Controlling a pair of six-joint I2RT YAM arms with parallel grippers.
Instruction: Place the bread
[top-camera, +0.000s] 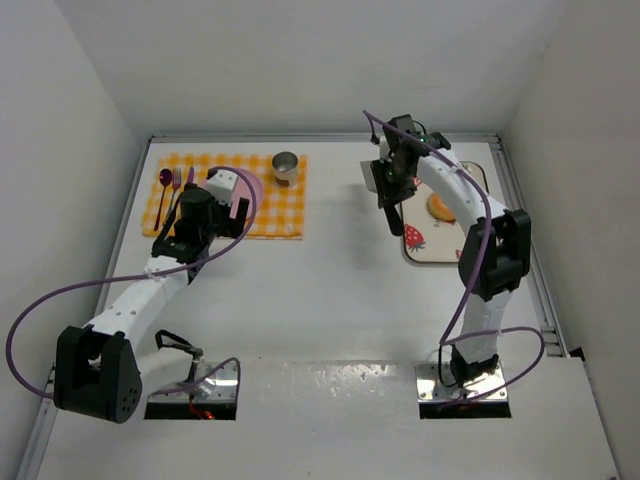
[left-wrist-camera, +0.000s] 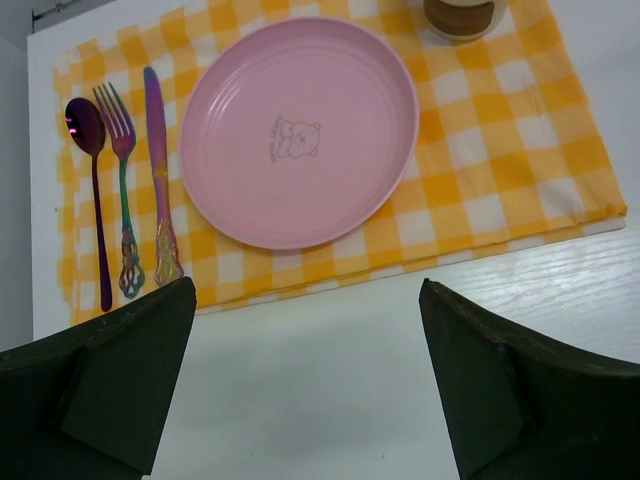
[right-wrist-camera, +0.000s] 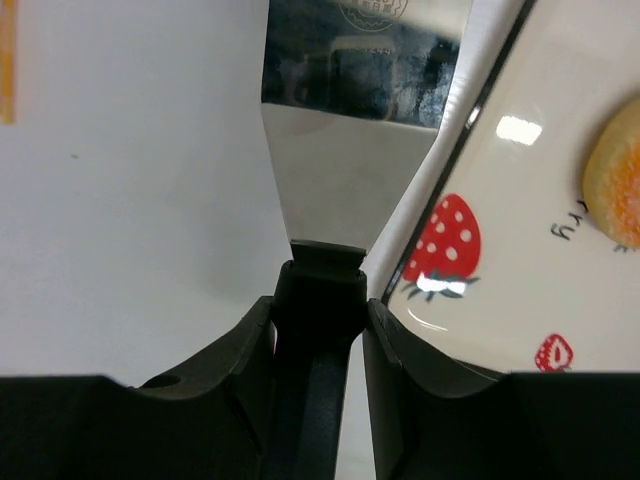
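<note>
The bread (top-camera: 440, 207), a golden-brown bun, lies on a white tray with red strawberry prints (top-camera: 432, 250) at the right. In the right wrist view only the edge of the bread (right-wrist-camera: 617, 185) shows, on the tray (right-wrist-camera: 520, 250). My right gripper (right-wrist-camera: 318, 310) is shut on the black handle of a spatula (right-wrist-camera: 360, 160), whose metal blade lies just left of the tray's rim. From above, the right gripper (top-camera: 390, 195) hangs left of the tray. My left gripper (left-wrist-camera: 305, 290) stands open with nothing in it, near the pink plate (left-wrist-camera: 300, 130); from above, the left gripper (top-camera: 225, 190) partly covers the plate.
A yellow checked mat (left-wrist-camera: 520, 130) holds the plate, with a spoon (left-wrist-camera: 88, 150), fork (left-wrist-camera: 122, 170) and knife (left-wrist-camera: 158, 160) to its left. A metal cup (top-camera: 285, 166) stands at the mat's far edge. White walls close in the table on three sides.
</note>
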